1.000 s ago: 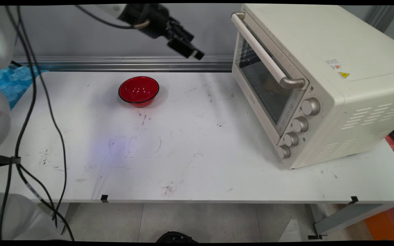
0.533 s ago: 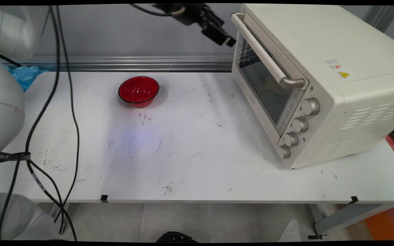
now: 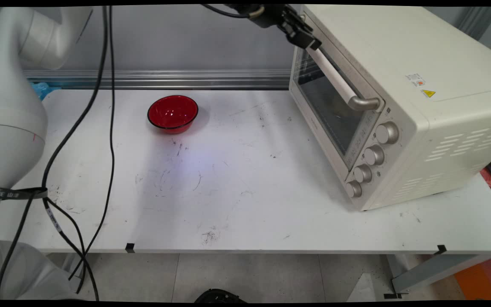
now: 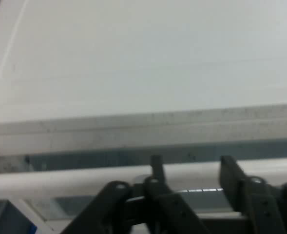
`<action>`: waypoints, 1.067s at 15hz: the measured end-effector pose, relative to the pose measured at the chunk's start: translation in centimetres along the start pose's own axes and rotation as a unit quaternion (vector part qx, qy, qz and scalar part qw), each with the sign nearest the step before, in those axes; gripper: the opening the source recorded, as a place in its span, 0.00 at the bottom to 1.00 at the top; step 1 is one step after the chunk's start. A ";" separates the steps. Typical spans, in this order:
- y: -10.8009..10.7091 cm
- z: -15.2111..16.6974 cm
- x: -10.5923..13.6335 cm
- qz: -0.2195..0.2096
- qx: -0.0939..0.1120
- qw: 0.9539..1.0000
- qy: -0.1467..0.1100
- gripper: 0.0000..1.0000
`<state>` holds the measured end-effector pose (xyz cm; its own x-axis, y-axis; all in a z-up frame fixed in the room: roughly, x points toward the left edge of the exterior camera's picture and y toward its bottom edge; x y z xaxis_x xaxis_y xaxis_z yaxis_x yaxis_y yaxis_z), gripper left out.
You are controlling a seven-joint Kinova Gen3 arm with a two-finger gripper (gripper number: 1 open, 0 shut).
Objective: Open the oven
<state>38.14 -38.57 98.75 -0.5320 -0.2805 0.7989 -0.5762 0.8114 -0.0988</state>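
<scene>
While nothing sits in the middle of it, the white table (image 3: 245,204) carries two things well apart. Biggest is the cream toaster oven (image 3: 420,85) on the right side, door shut, four knobs (image 3: 371,155) down its near front corner. It looks heavy and rigid; I judge it won't shift easily. Its glass door (image 3: 326,102) is fragile, so not a place to push.

Next, the oven handle (image 3: 339,81): a long pale bar across the top of the door, stiff, smooth, probably a bit slippery. Best hold, I'd say, is across the bar around its middle, away from the curved end mounts.

Then the red bowl (image 3: 172,112), far left of centre, upright, empty, glossy; likely light and slick.

Smallest, the gripper (image 3: 307,40) at the far end of the handle, up by the oven's top edge. In the hand view the gripper (image 4: 189,168) has its two fingers parted, the bar (image 4: 75,178) running across just beyond them and showing in the gap. Jaws are moderately open, holding nothing; contact with the bar can't be told.
</scene>
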 end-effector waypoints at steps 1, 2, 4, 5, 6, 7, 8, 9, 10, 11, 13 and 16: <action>-0.1 0.6 0.2 0.002 0.001 1.000 0.000 0.00; -0.1 1.2 0.5 0.003 0.002 1.000 0.001 0.00; -0.1 2.0 0.7 0.005 0.004 1.000 0.000 0.00; -0.1 2.5 0.8 0.005 0.004 1.000 0.000 0.00; -0.1 2.8 0.9 0.005 0.005 1.000 0.001 0.00; -0.2 3.2 1.1 0.006 0.005 1.000 0.001 0.00; -0.2 3.6 1.2 0.006 0.006 1.000 0.001 0.00; -0.2 4.0 1.4 0.007 0.007 1.000 0.001 0.00; -0.3 4.3 1.5 0.007 0.008 1.000 0.000 0.00; -0.3 4.7 1.6 0.008 0.008 1.000 0.000 0.00; -0.4 5.2 1.7 0.009 0.010 1.000 -0.002 0.00; -0.5 5.5 1.8 0.010 0.013 1.000 -0.005 0.00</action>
<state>34.08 -42.34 96.98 -0.5492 -0.2691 0.7912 -0.5807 0.8037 -0.1298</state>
